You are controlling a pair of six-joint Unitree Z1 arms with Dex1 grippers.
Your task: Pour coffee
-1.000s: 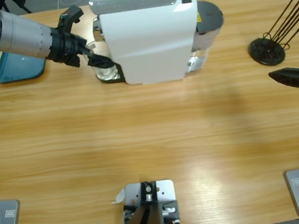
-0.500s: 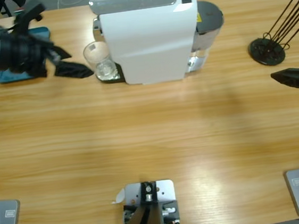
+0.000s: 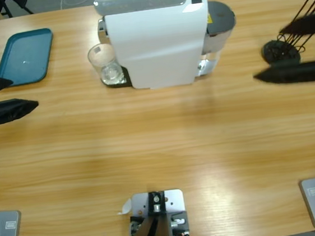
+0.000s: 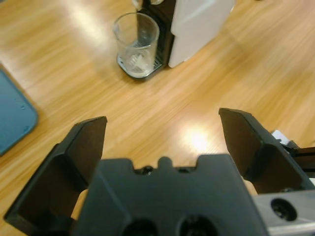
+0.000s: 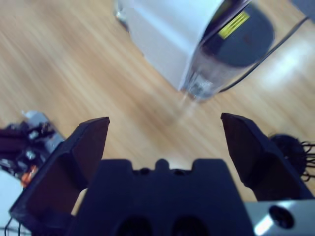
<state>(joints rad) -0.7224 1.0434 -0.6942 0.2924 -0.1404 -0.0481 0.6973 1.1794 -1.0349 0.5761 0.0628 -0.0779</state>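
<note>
Left gripper point(image 4: 162, 142): jaws spread wide, holding nothing, at the table's left edge.
Right gripper point(image 5: 165, 142): jaws spread wide, empty, at the right edge near the black wire rack point(image 3: 282, 51).
Glass point(image 3: 102, 62): upright on the drip tray at the left end of the white coffee machine point(image 3: 155, 45); no coffee can be made out inside.
Teal tray point(image 3: 26, 55): far left, just beyond the left gripper.
Table point(image 3: 160, 146): wooden.
</note>
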